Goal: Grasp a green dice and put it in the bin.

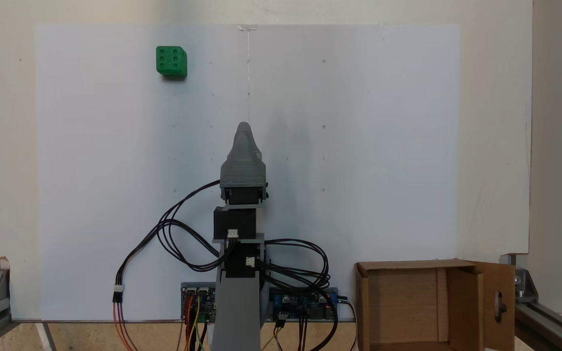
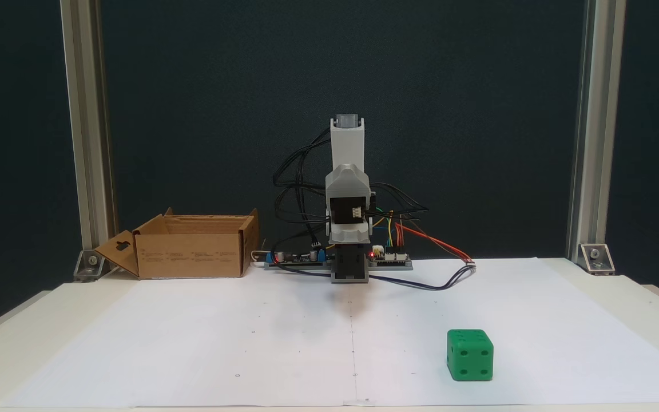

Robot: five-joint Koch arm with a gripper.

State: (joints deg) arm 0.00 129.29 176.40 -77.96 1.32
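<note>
Plainly, nothing has been grasped yet. Going left to right in the fixed view from above, with the gripper (image 1: 245, 127) as landmark: the green dice (image 1: 171, 61) sits up and to the left of it, well apart, on the white paper sheet (image 1: 359, 146) — free on every side, so open to a pinch. The gripper points level, out in front of the arm's base, apparently a rest pose; its jaws lie one behind the other (I cannot tell whether they are spread). The bin (image 1: 434, 304) stands down and to the right, beside the base — mouth open, ready for a drop.

lab bench | aluminium frame posts (image 2: 86, 131) | exposed circuit boards (image 2: 389, 258)
</note>
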